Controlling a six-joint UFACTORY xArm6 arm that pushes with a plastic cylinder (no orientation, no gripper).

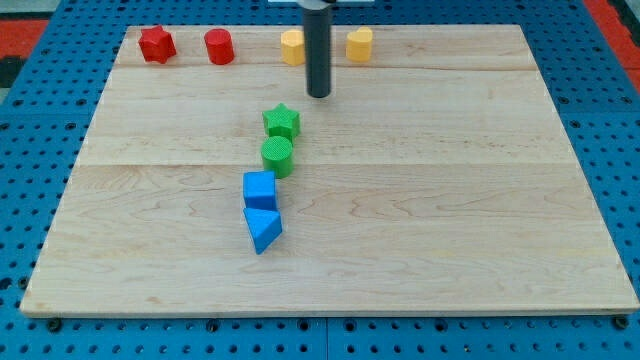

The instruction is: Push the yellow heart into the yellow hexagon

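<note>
The yellow heart [360, 44] lies near the view's top edge of the wooden board [480, 200], right of centre. The yellow hexagon [291, 47] lies to its left, partly hidden behind my rod. My tip [319, 95] rests on the board below the gap between the two yellow blocks, touching neither. The heart and hexagon are apart by about one block width.
A red star [157, 44] and a red cylinder [219, 47] lie at the top left. A green star [282, 122], green cylinder [278, 156], blue cube [259, 189] and blue triangle [262, 229] form a line down the board's middle, below my tip.
</note>
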